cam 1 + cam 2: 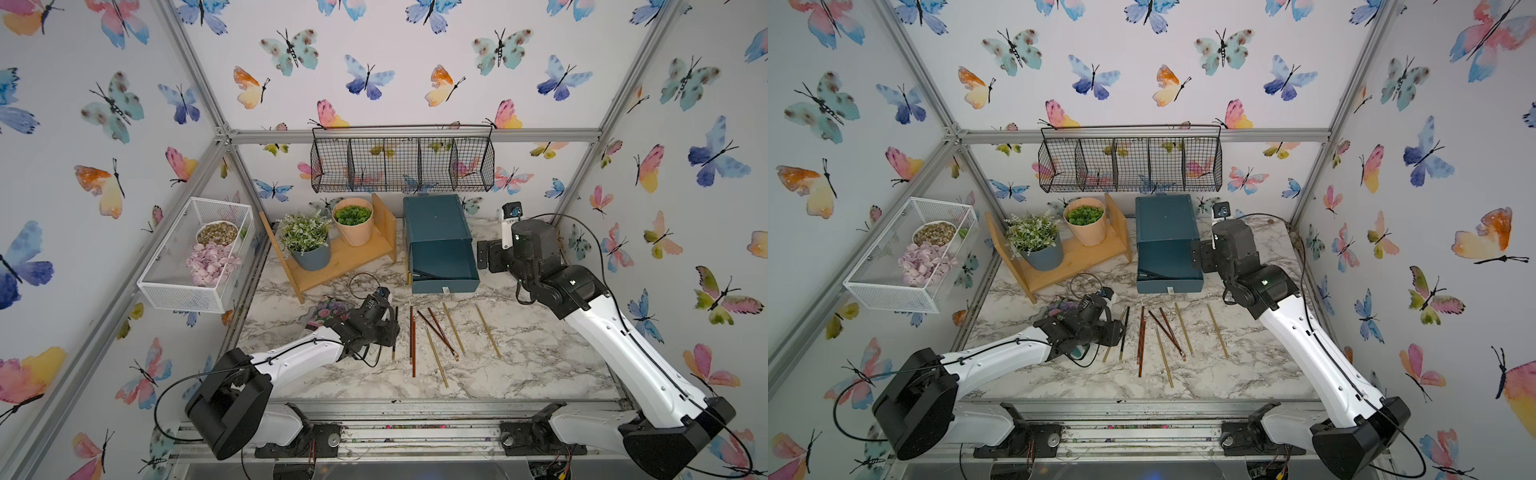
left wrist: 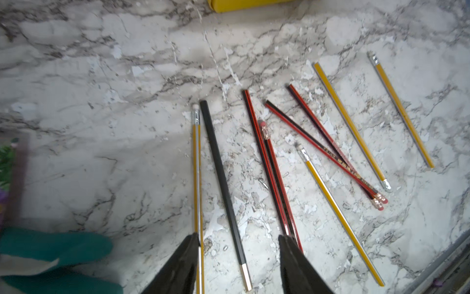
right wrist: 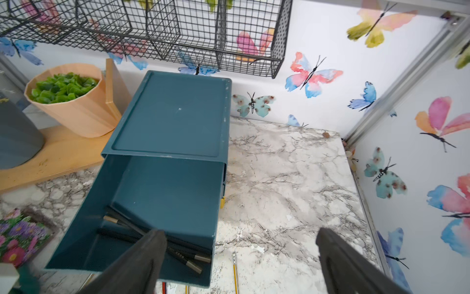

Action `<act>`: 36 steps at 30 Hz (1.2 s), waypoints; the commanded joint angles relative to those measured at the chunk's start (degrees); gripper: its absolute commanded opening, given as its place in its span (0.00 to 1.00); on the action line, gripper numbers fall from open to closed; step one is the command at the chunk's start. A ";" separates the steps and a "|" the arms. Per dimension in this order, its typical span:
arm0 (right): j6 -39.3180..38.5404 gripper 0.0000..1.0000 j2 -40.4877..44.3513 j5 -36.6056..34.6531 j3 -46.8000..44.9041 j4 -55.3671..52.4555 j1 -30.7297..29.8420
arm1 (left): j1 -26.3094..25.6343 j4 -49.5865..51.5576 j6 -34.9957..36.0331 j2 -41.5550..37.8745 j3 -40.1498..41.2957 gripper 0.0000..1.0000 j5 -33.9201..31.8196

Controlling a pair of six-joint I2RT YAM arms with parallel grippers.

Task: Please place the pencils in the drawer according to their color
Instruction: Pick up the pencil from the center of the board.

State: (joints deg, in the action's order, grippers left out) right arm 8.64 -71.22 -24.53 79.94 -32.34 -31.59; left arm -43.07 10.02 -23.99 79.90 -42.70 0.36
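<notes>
The dark-teal drawer chest [image 1: 436,218] [image 3: 173,114] stands at the back, its top drawer [image 1: 444,266] [image 3: 162,188] pulled out with black pencils [image 3: 201,259] inside. Loose pencils lie on the marble in front: reddish-brown [image 1: 412,340] [image 2: 264,163], gold-tan [image 1: 488,332] [image 2: 348,122], and one black pencil [image 2: 221,178] [image 1: 1124,332]. My left gripper [image 2: 238,238] [image 1: 390,328] is low over the table, open, its jaws straddling that black pencil with gaps on both sides. My right gripper [image 3: 240,239] [image 1: 482,253] hangs open and empty beside the open drawer's right side.
A wooden shelf [image 1: 345,257] with two potted plants stands left of the chest. A black wire basket [image 1: 403,164] hangs on the back wall and a white mesh basket [image 1: 195,257] on the left wall. A flower card [image 1: 328,309] lies by my left arm.
</notes>
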 commanded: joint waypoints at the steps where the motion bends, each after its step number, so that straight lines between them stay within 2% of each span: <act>1: 2.18 0.98 0.55 -5.85 -1.34 2.67 0.04 | -1.84 4.67 -1.93 3.03 -2.15 0.53 -2.94; 4: 2.52 0.98 1.03 -6.49 -2.02 3.64 0.04 | -2.30 6.71 -2.37 5.91 -4.28 0.43 -3.94; 17: 2.52 0.98 1.86 -6.20 -3.11 4.80 0.04 | -2.50 13.94 -1.94 17.19 -13.19 0.43 -4.34; 24: 2.57 0.99 2.36 -6.49 -4.17 5.27 0.04 | -2.67 16.97 -2.19 21.05 -16.56 0.33 -4.77; 36: 2.08 0.98 2.80 -7.16 -4.97 5.65 0.04 | -3.15 25.18 -1.89 26.21 -21.57 0.30 -4.05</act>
State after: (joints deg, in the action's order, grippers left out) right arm 10.55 -69.36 -30.02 75.57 -27.75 -31.57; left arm -45.89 29.61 -26.15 103.81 -63.40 -3.11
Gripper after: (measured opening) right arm 0.985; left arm 0.306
